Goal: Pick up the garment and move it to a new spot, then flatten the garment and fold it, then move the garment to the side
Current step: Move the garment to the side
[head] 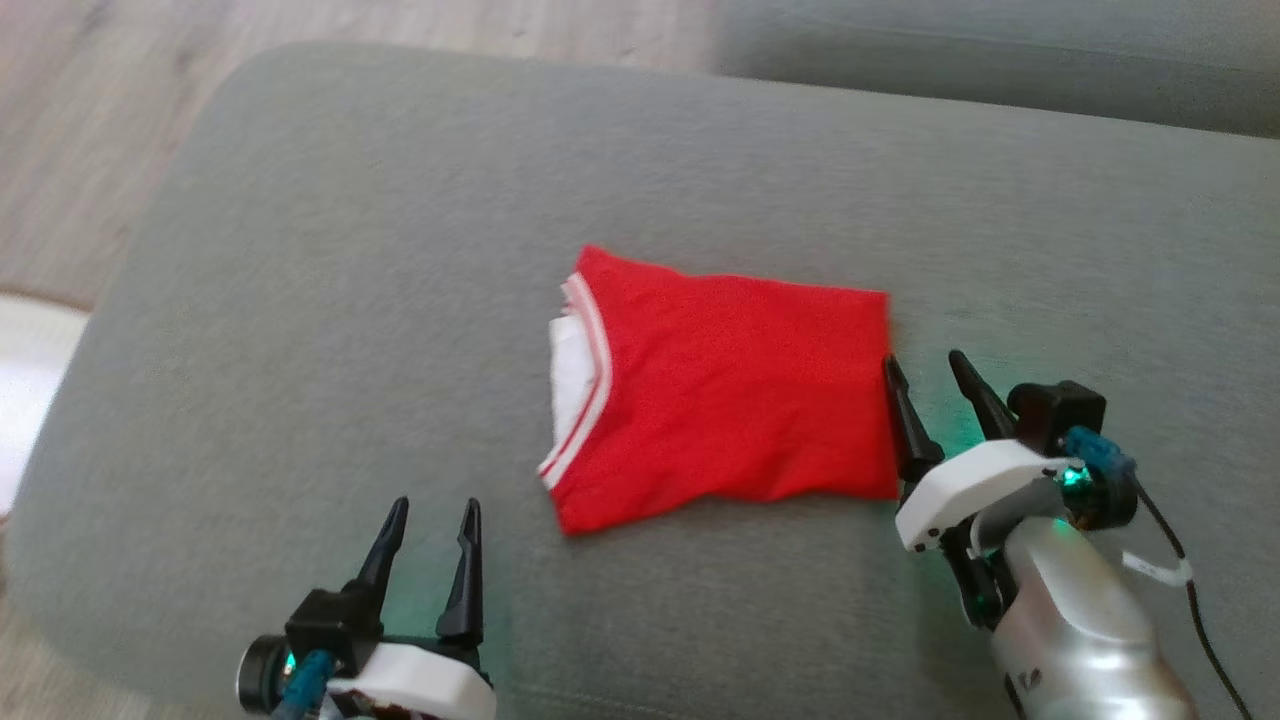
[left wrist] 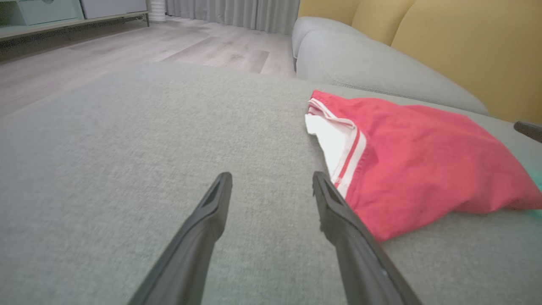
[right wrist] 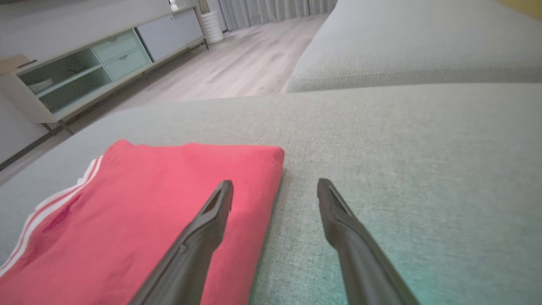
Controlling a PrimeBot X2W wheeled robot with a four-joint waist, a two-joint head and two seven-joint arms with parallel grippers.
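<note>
Quick status from my remote seat. In the head view the left gripper [head: 435,503] sits at about 7 o'clock, long dark fingers pointing to 12, jaws spread wide with nothing between them, over bare cushion. The right gripper [head: 921,358] is at 4 o'clock on its silver forearm, angled toward 11, jaws also wide apart and empty. Its inner finger [head: 905,420] sits right at the shirt's 3 o'clock edge; in the right wrist view that finger overlaps the red cloth, but I can't tell whether it touches or hovers.

The folded red cotton-looking garment [head: 730,400] lies near the middle of the big rounded grey-green fabric sofa cushion [head: 350,250], a touch toward 3 o'clock. It's a roughly rectangular packet, the 12 o'clock edge fairly straight, the 6 o'clock edge a bit wavy. At its 9 o'clock end there's a white-and-red striped trim band [head: 590,380] with a white inner layer [head: 572,375] peeking out. It looks mostly flat, with a slight puff in the left wrist view.

The cushion has a fine woven texture and soft rounded corners. At 10 o'clock there's pale wood-plank flooring [head: 80,150]; the left wrist view shows mustard-yellow back cushions [left wrist: 465,42] at 1 o'clock, and the right wrist view shows a low white cabinet with pale green drawers [right wrist: 84,72] at 10 o'clock.
</note>
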